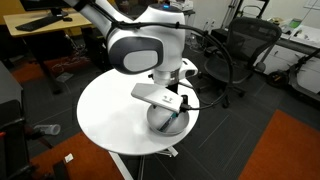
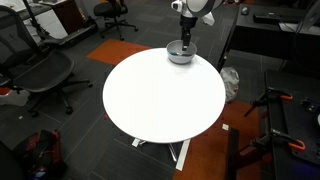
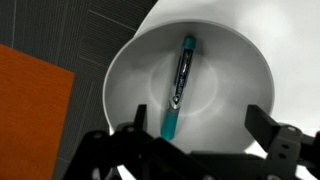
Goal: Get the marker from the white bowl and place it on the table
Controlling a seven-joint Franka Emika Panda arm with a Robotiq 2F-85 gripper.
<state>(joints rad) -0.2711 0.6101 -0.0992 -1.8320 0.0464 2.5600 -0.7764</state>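
The marker [image 3: 179,88] has teal ends and a dark middle. It lies inside the white bowl [image 3: 235,70], running lengthwise across its bottom. The bowl stands near the edge of the round white table in both exterior views [image 1: 163,119] [image 2: 181,55]. My gripper [image 3: 198,125] hangs just above the bowl with its fingers spread wide and nothing between them. One of the marker's teal ends lies near the left finger. In the exterior views the marker shows inside the bowl.
The round white table [image 2: 160,95] has a wide bare top. Black office chairs [image 2: 40,70] [image 1: 245,45] stand around it. Wooden desks [image 1: 45,35] stand behind, and orange carpet [image 1: 290,150] lies beside the table. A white bag [image 2: 230,82] sits on the floor.
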